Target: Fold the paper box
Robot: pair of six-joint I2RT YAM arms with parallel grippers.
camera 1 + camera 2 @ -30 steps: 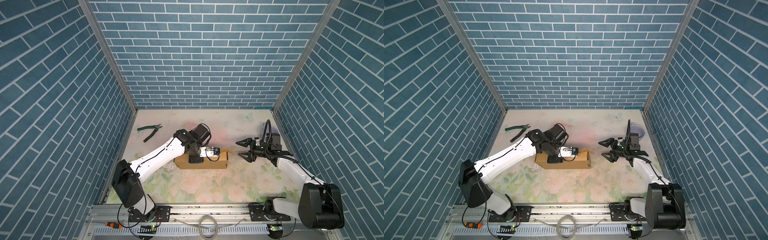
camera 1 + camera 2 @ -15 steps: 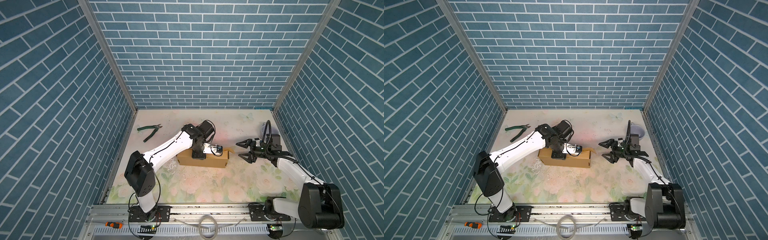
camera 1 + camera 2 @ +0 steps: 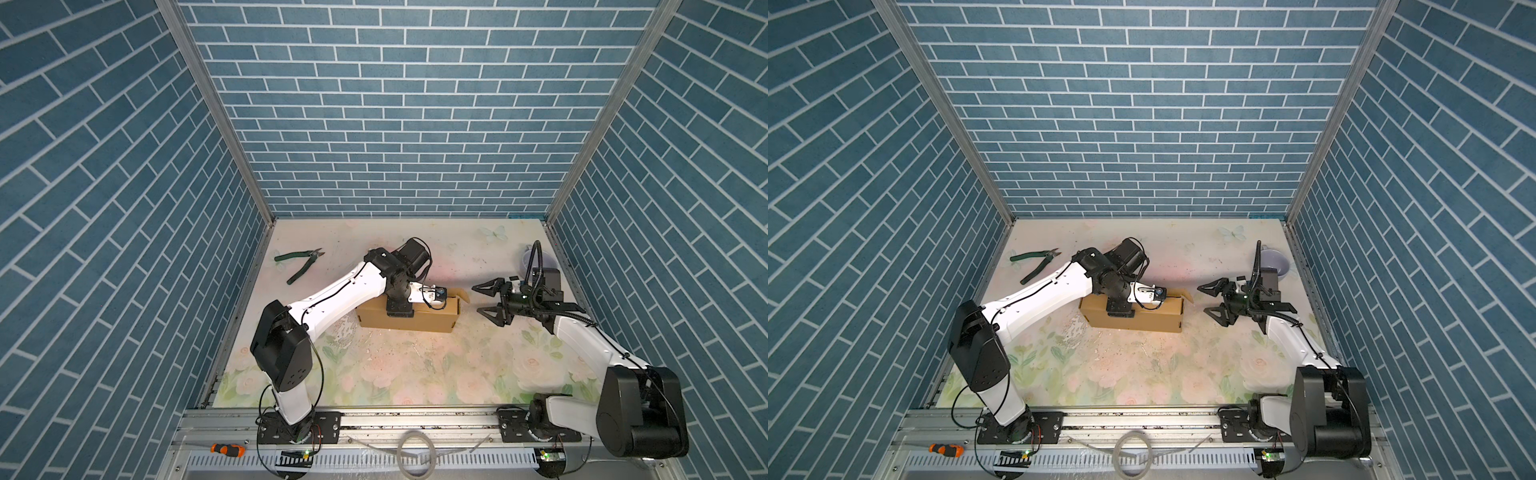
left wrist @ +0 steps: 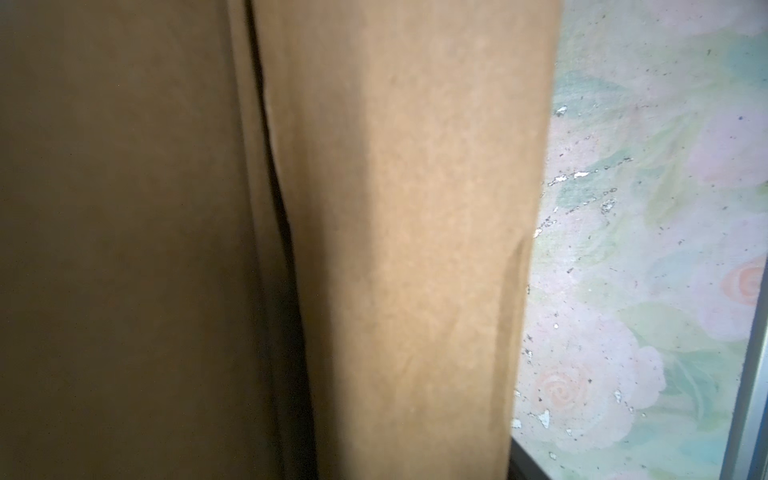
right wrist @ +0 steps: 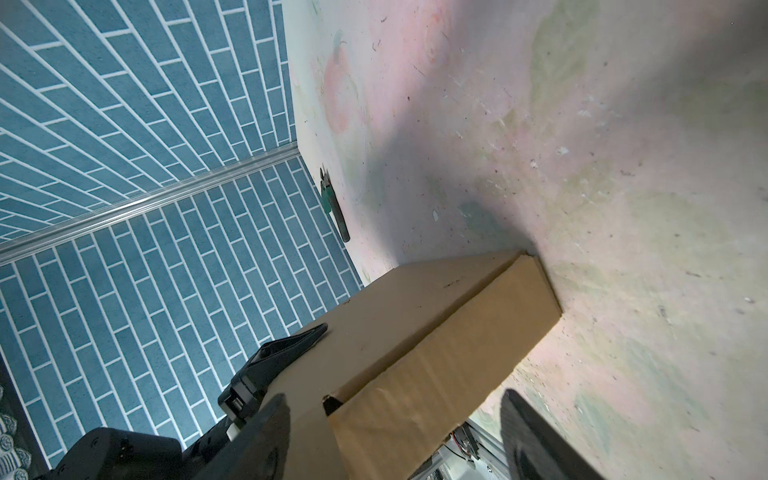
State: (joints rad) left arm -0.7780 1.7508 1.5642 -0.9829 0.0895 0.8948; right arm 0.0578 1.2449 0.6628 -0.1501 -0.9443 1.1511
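Locate the paper box near the middle of the floral table, folded up into a shallow brown carton, long side facing the front rail, base flat on the surface. Note a small flap sticking out above the right end in both top views. Find the left gripper directly over the box at the front edge of the top panel, arm extended from the left. In the right wrist view, see only one of its black fingers, lying along the side of the box; record the jaw opening as impossible to tell. In the left wrist view, see little but the box's brown panels close up, with a strip of table beside them. Find the right gripper just beyond the right end of the box, clear of it, jaws spread wide, nothing between them, pointed at the box. Farther out, note green-handled pliers at the back left, a pale bowl at the back right behind the right arm, and an orange-handled screwdriver on the frame in front of the rail.
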